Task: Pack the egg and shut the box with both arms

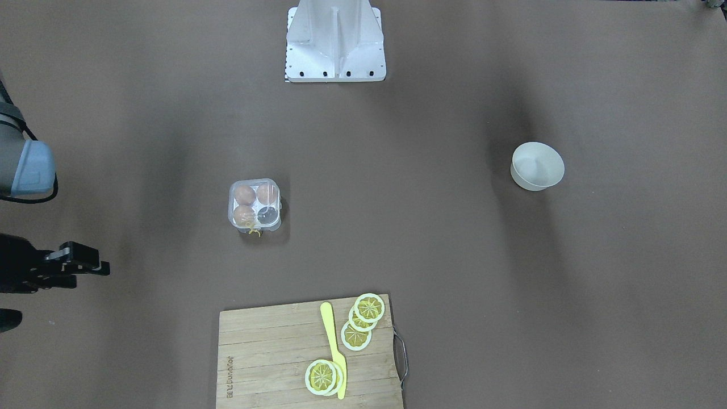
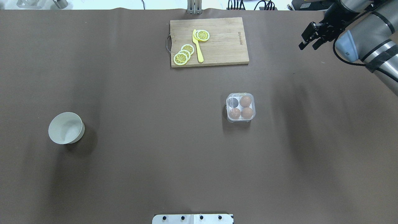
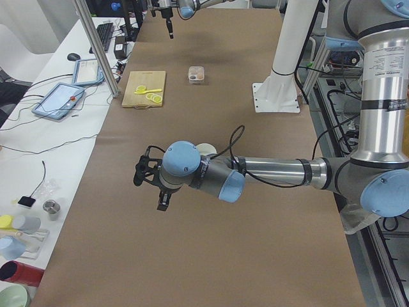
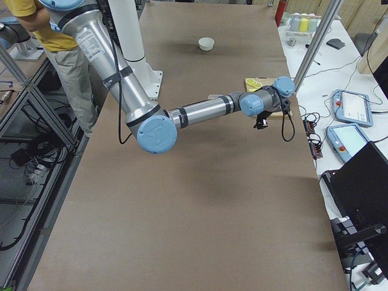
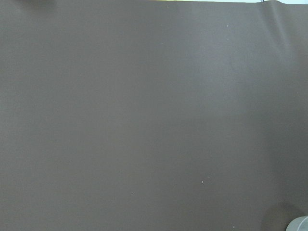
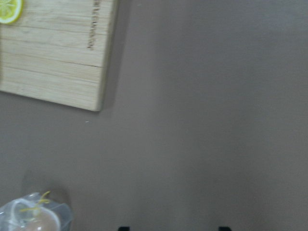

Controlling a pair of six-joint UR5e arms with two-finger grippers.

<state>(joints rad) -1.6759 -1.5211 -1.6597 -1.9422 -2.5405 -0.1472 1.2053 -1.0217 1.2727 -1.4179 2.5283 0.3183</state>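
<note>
The clear box (image 2: 241,107) stands right of the table's centre, but left of it in the front view (image 1: 255,205). Its lid looks down over the cells, yellow tie (image 1: 254,230) on one side. Three alike brown eggs (image 2: 245,101) lie in three cells; the fourth cell is dark and empty. No egg shows outside the box. My right gripper (image 2: 307,46) hangs open and empty far beyond the box, near the table's far right corner; its fingertips (image 6: 124,228) stand wide apart. My left gripper (image 3: 149,192) shows only in the left side view, near the bowl; it is open and empty.
A round white bowl (image 2: 79,132) sits at the left and looks empty. A wooden cutting board (image 2: 224,46) with lemon slices (image 2: 186,53) and a yellow knife (image 2: 197,46) lies at the far middle. The white stand (image 1: 335,45) is at the near edge.
</note>
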